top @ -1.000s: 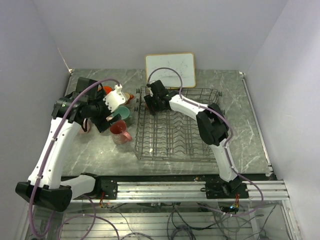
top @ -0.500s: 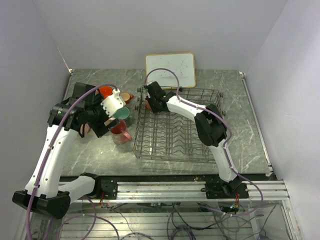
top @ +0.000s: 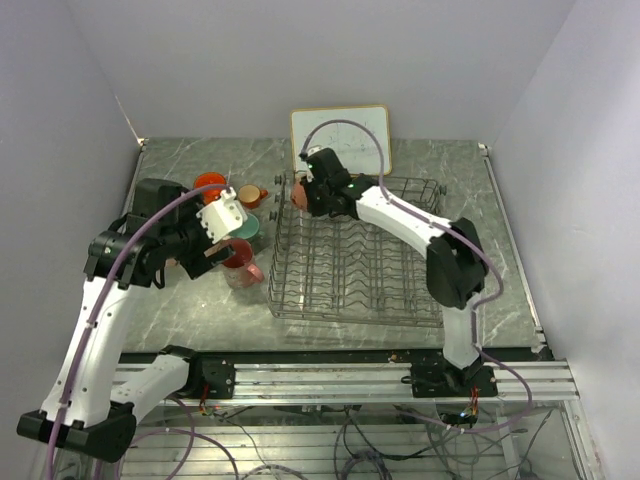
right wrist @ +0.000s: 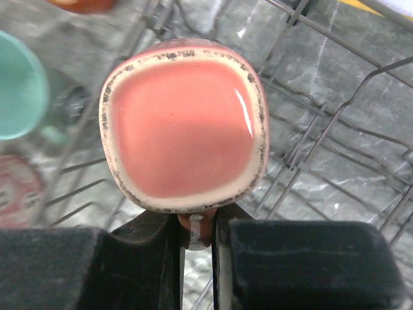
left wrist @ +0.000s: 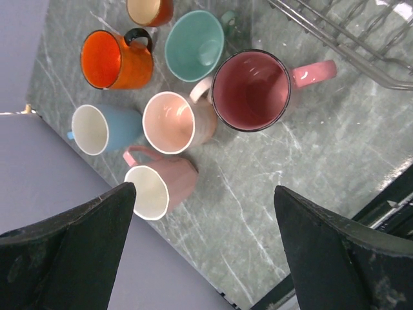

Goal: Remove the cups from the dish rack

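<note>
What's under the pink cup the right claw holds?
Around the pink cup with a speckled cream rim, held by the right gripper, show the dark wire dish rack and grey marble table. Straight beneath, the cup hides everything.

Robot lab cell: bare walls [top: 300, 60], aluminium rail [top: 330, 375], loose wiring [top: 350, 440].

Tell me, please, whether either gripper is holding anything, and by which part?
The right gripper is shut on a pink cup, pinching its handle, above the dish rack. The left gripper is open and holds nothing.
</note>
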